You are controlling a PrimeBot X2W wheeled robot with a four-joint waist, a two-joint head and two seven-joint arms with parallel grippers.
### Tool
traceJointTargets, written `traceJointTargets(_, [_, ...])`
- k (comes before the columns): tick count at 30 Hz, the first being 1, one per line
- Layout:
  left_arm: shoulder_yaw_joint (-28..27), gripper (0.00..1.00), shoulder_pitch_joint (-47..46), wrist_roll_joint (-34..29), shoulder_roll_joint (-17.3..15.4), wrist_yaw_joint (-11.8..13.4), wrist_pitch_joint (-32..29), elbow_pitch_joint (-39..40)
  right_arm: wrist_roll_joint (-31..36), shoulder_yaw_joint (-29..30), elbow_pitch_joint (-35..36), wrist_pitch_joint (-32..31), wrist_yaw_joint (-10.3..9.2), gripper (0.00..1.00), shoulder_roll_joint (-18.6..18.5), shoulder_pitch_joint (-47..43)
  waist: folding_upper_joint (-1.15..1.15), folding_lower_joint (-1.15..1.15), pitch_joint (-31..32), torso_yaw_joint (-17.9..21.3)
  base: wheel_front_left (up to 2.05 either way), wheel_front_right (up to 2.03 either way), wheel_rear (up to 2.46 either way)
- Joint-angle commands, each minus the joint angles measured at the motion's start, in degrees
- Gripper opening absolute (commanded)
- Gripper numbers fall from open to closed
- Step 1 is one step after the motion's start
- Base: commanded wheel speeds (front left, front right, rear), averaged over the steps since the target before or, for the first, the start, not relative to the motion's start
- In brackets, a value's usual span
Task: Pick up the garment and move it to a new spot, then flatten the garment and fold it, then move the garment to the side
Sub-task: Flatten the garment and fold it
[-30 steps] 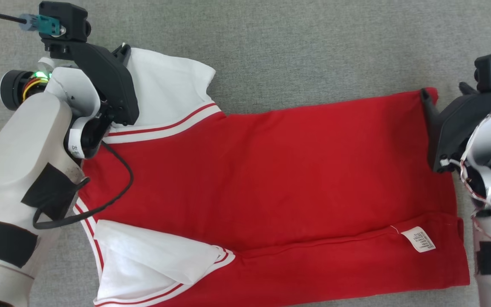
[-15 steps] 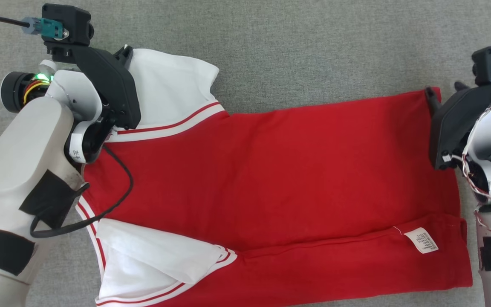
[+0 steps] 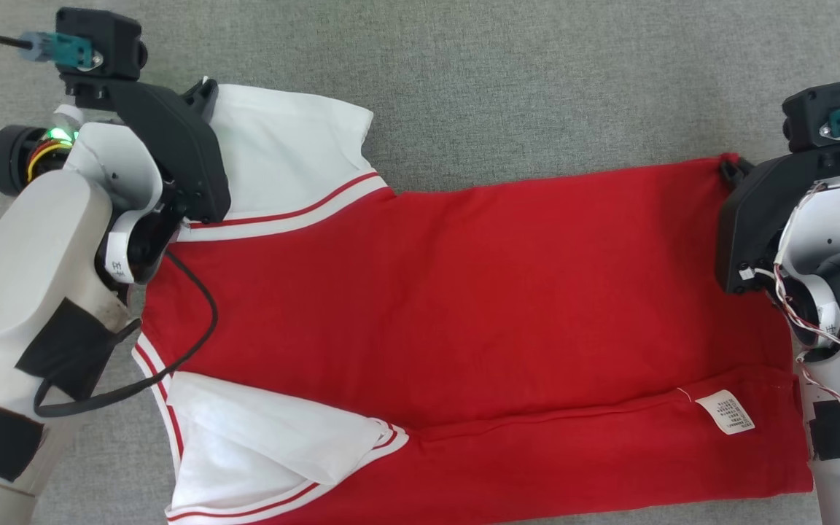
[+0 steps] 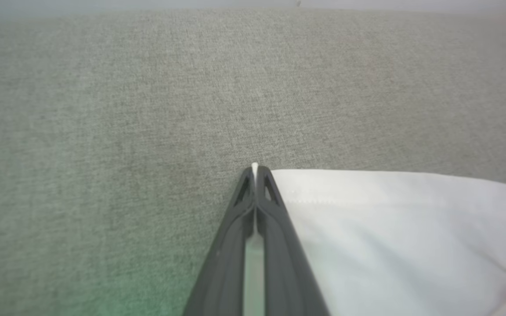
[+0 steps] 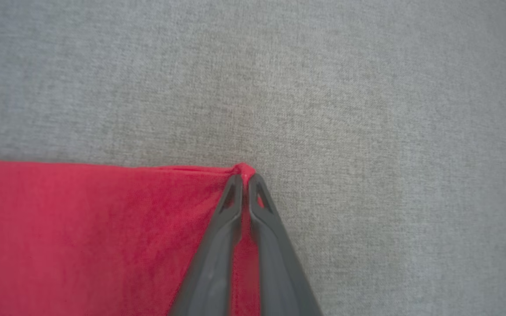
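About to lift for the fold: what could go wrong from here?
1. The right gripper pinches only the tip of the garment at its red hem corner; it may slip out on lifting.
2. The left gripper holds just the white sleeve edge, so the two sides may rise unevenly.
3. The near flap with the care label could unfold if the cloth drags.

Bright, even light; red-and-white cloth garment (image 3: 464, 292) sharp in head view; wrist views blurred at top edges.
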State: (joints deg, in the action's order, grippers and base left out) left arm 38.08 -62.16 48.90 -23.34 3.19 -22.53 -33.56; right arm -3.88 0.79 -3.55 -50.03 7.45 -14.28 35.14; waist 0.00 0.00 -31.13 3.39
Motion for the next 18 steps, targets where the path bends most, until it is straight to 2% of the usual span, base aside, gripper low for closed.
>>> traceJointTargets(1, [-0.5,0.00,2.0,0.9,-0.6,0.1,0.0,-0.1,-0.9,-1.0,-1.0,-0.7,0.06,0.00,-0.1,-1.0,0.00,0.00,0.3,-0.1,0.00,0.00,0.00])
traceJointTargets(7, [-3.1,0.00,3.1,4.2,-0.4,-1.1,1.6,1.9,-1.9,-1.7,0.0,0.4,0.10,0.00,-1.3,-1.3,0.00,0.00,1.1,-0.2,0.00,0.00,0.00])
traceJointTargets(10, [-5.0,0.00,4.6,7.4,0.0,-3.8,2.9,4.0,-2.4,-1.7,0.5,2.0,0.10,0.00,-1.0,-1.5,0.00,0.00,1.8,-0.2,0.00,0.00,0.00])
traceJointTargets(13, [-6.5,0.00,6.5,10.3,-1.4,-6.8,3.2,7.0,-3.9,-2.0,0.6,4.1,0.10,0.00,-0.8,-2.1,0.00,0.00,2.7,-0.4,0.00,0.00,0.00])
traceJointTargets(18, [-8.6,0.00,9.6,13.1,-3.0,-7.9,4.4,11.1,-4.0,-1.7,-0.3,6.4,0.10,0.00,-2.0,-3.2,0.00,0.00,4.4,-1.3,0.00,0.00,0.00])
